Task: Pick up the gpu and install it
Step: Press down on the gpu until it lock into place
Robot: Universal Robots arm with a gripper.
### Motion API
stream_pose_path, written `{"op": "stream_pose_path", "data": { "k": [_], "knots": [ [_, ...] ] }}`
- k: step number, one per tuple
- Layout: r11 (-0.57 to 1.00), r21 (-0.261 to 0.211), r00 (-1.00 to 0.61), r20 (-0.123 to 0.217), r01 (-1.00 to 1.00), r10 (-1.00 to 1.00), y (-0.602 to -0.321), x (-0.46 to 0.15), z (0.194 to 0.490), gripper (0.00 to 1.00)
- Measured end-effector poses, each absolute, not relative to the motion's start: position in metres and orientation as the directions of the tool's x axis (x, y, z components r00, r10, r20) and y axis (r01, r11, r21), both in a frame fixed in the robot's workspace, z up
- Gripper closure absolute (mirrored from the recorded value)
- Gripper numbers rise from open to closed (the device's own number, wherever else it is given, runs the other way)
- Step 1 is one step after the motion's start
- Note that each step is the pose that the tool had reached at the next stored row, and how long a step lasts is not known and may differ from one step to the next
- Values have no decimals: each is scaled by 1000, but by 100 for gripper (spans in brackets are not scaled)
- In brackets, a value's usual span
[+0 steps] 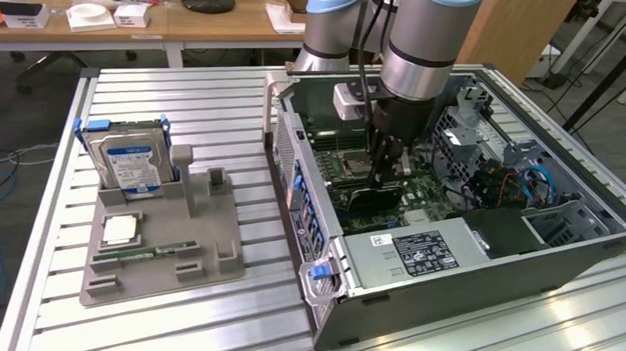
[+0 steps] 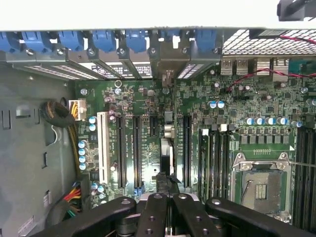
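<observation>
My gripper (image 1: 384, 174) reaches down into the open computer case (image 1: 291, 190), and its black fingers (image 2: 148, 212) are shut on the gpu (image 2: 167, 158). In the wrist view the card shows edge-on, a thin strip running from the fingers toward the rear slot openings of the case. It stands upright over the motherboard (image 2: 222, 123), between the long black expansion slots (image 2: 136, 153). The exterior view shows the gpu's dark cooler (image 1: 367, 199) just below the gripper, low against the board. Whether the card is fully seated in a slot I cannot tell.
A grey holder tray (image 1: 211, 254) lies on the slatted table at the exterior view's left, with a blue-labelled hard drive (image 1: 135, 161), a processor chip (image 1: 118, 229) and a RAM stick (image 1: 144, 254). Inside the case are the power supply (image 1: 419, 253), the CPU socket (image 2: 259, 185) and cable bundles (image 2: 59, 116).
</observation>
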State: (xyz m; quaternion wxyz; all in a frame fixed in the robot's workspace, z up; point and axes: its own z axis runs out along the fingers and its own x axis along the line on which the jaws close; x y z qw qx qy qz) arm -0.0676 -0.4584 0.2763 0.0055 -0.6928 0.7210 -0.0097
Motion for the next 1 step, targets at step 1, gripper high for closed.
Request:
{"op": "stream_pose_path", "data": {
  "k": [1],
  "knots": [
    [40,-22,-40,6,-999,-999,-458,-68,276,89]
  ]
}}
